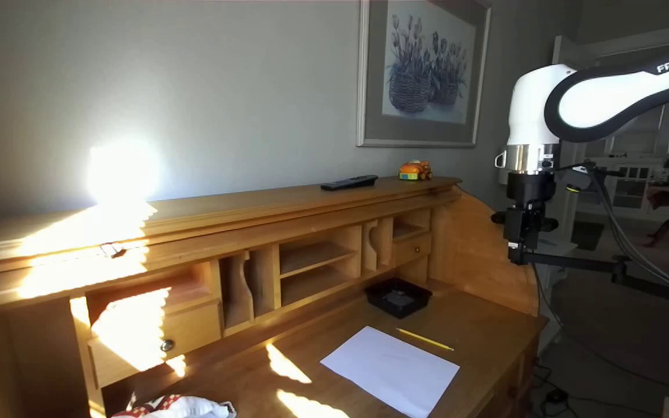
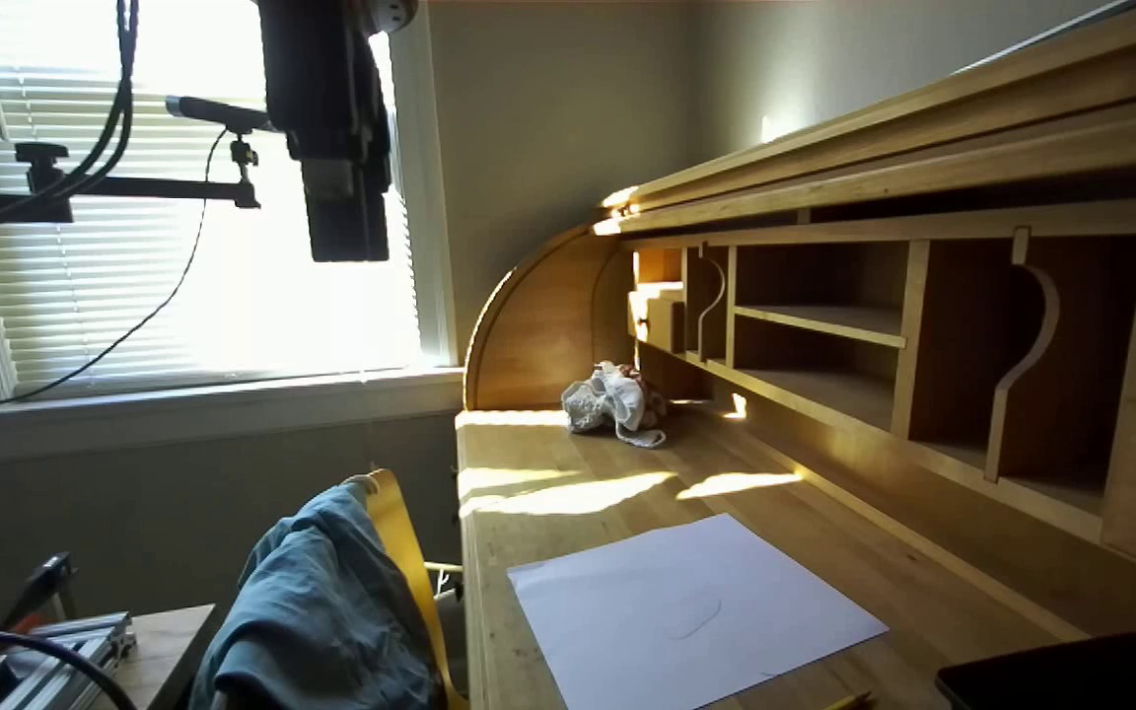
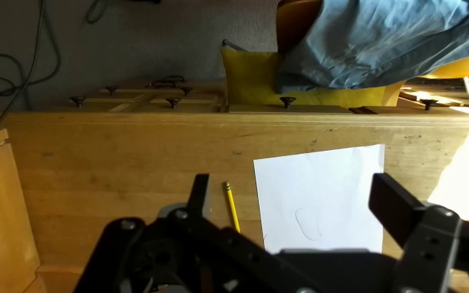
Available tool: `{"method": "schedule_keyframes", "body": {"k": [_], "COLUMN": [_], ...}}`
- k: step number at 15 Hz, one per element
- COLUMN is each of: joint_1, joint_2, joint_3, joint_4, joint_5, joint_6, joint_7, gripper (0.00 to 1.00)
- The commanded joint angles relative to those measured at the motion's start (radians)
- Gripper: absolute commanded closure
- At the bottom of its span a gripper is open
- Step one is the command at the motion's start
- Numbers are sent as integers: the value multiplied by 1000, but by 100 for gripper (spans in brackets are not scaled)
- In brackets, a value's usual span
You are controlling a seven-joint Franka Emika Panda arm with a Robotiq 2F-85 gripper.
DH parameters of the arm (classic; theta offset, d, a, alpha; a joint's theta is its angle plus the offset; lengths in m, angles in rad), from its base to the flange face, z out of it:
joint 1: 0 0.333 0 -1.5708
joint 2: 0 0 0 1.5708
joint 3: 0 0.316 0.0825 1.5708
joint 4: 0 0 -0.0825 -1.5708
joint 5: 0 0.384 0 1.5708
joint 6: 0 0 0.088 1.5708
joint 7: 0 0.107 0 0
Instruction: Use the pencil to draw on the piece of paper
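The yellow pencil (image 1: 425, 339) lies flat on the desk beside the white piece of paper (image 1: 389, 368). In the wrist view the pencil (image 3: 233, 209) shows its eraser end, and its lower end is hidden behind the gripper. An exterior view shows only a tip of the pencil (image 2: 850, 701) at the bottom edge. The paper (image 3: 324, 183) bears a thin curved line and a short mark at its edge; the curve also shows on the paper (image 2: 627, 611) in an exterior view. My gripper (image 3: 290, 179) is wide open and empty, high above the desk (image 1: 520, 252).
A black tray (image 1: 409, 312) sits behind the pencil, near the desk's cubbyholes (image 1: 317, 261). A crumpled cloth (image 2: 612, 404) lies at the desk's far end. A chair draped with blue cloth (image 2: 331, 602) stands at the front edge. A remote (image 1: 349, 183) and toy (image 1: 414, 170) lie on top.
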Motion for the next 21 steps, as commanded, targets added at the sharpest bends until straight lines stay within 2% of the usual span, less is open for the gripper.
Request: {"method": "schedule_keyframes", "body": {"k": [1, 8, 11, 13, 17, 21], "joint_1": [-6, -6, -16, -24, -22, -11], "joint_2": [0, 0, 10, 24, 130, 287], "joint_3": [5, 5, 11, 11, -10, -44], "joint_4": [2, 2, -69, -135, -233, -254], "joint_5": [3, 3, -32, -59, -71, -54], "joint_6": [-2, -2, 162, 336, 631, 878], "joint_7": [-3, -3, -1, -7, -52, -151], "gripper": [0, 0, 0, 0, 0, 0]}}
